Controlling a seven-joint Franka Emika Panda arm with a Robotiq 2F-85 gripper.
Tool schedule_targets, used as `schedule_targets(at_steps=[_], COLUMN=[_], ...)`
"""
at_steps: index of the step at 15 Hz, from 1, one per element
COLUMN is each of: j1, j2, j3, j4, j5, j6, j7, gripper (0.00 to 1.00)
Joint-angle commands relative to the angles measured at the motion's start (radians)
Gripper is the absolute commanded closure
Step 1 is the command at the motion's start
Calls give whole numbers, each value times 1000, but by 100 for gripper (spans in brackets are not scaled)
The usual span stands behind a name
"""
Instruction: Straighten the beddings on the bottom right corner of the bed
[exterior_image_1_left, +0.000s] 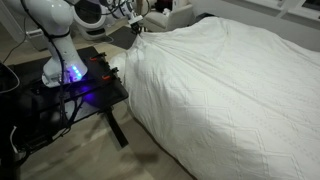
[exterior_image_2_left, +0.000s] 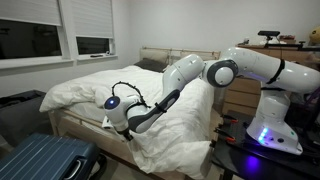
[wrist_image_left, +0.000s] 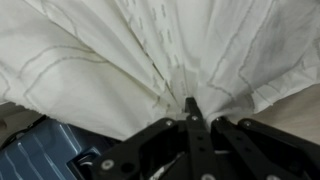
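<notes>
The white beddings (exterior_image_1_left: 230, 85) cover the wide bed (exterior_image_2_left: 70, 122) and show in both exterior views (exterior_image_2_left: 120, 80). In the wrist view the fabric (wrist_image_left: 120, 60) fans out in pleats from a pinched bunch at my fingertips. My gripper (wrist_image_left: 190, 105) is shut on this bunch. In an exterior view the gripper (exterior_image_2_left: 128, 128) holds the bedding's corner at the middle of the bed's near edge, with the arm stretched across the bed. In the exterior view from the robot's side the gripper (exterior_image_1_left: 137, 24) is at the far edge of the duvet, mostly hidden.
A blue ribbed suitcase (exterior_image_2_left: 45, 160) stands on the floor by the bed's corner and shows in the wrist view (wrist_image_left: 45, 150). The black robot stand (exterior_image_1_left: 75, 85) with cables sits beside the bed. A wooden dresser (exterior_image_2_left: 240, 95) is behind the arm.
</notes>
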Motion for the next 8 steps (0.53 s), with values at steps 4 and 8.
schedule_targets(at_steps=[4,8], j1=[15,-9], j2=[-131,-200], j3=[110,147], j4=[-69,-82], j5=[55,75], j6=[-82,-171], j7=[-171,-231], gripper=[99,99])
